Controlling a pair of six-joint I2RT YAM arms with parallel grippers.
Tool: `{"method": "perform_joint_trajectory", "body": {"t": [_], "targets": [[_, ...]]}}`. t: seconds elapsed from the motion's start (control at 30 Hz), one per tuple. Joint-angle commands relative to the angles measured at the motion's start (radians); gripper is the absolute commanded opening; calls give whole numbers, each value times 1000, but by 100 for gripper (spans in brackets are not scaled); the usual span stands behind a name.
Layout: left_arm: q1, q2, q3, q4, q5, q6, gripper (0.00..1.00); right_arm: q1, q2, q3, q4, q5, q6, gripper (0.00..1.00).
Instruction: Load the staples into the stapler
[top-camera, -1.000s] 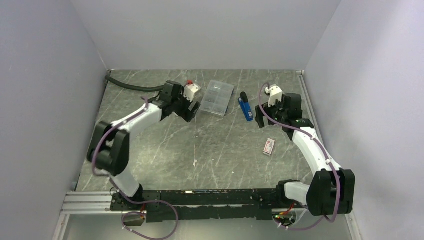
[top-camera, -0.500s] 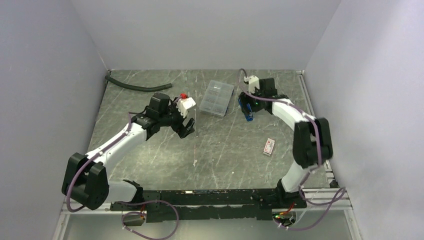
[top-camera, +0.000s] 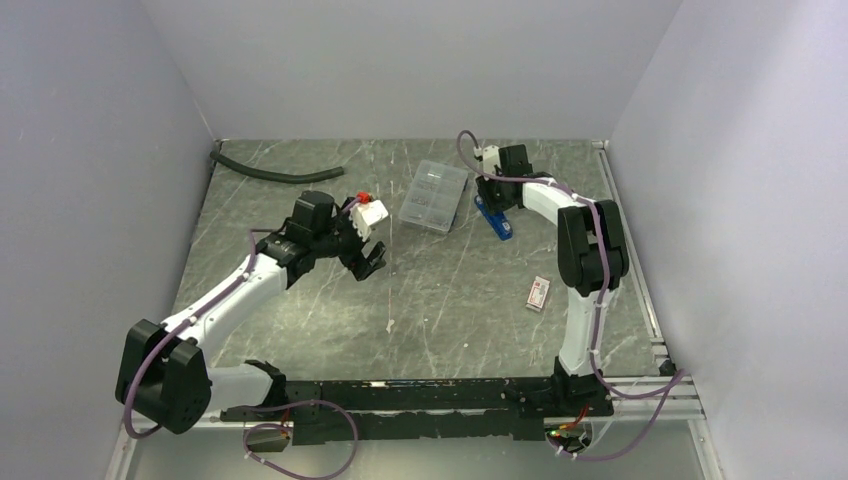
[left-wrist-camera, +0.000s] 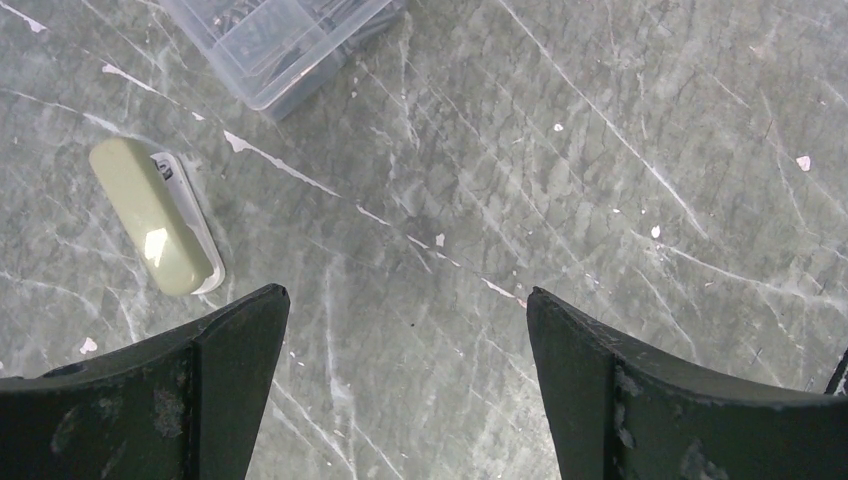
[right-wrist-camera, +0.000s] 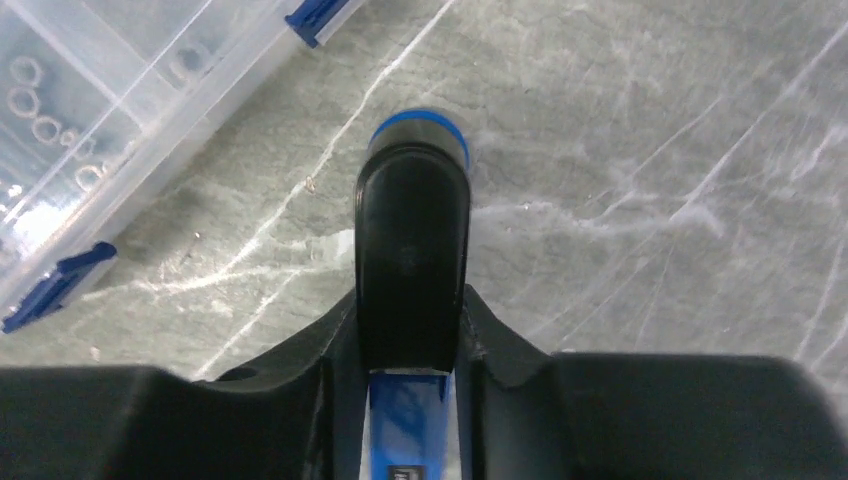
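The blue and black stapler (top-camera: 501, 223) lies on the table at the back right, just right of a clear case. My right gripper (top-camera: 488, 196) is down over its far end. In the right wrist view its fingers (right-wrist-camera: 330, 340) press both sides of the stapler (right-wrist-camera: 412, 220), so it is shut on it. A small white box with a red end (top-camera: 539, 293) lies nearer, right of centre; the staples themselves do not show. My left gripper (top-camera: 370, 262) hovers open over bare table left of centre, with nothing between its fingers (left-wrist-camera: 235, 330).
The clear compartment case (top-camera: 433, 196) of small parts sits at the back centre, close to the stapler's left. A beige oblong piece (left-wrist-camera: 155, 215) lies near my left fingertip. A black hose (top-camera: 275, 172) runs along the back left. Walls enclose three sides.
My right arm swung in to the stapler and its jaws closed on it. My left arm drew back toward the near left, away from the clear case, still open.
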Motion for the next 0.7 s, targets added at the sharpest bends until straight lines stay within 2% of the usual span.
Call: {"method": "perform_joint_trajectory", "body": {"t": [0.0, 0.1, 0.23, 0.37, 0.5, 0.67], "targets": [[1, -1, 9, 26, 6, 22, 94, 4, -4, 54, -10, -15, -57, 20], [1, 18, 46, -14, 25, 27, 94, 5, -79, 5, -29, -125, -132, 7], [1, 81, 116, -45, 100, 18, 94, 14, -232, -97, -66, -338, -216, 1], [1, 166, 176, -13, 265, -25, 90, 61, -394, -201, -107, -508, -292, 0], [1, 224, 172, 133, 450, -67, 86, 145, -532, -279, -151, -610, -348, 0], [-4, 249, 189, 241, 634, -75, 83, 209, -611, -306, -173, -732, -321, 0]]}}
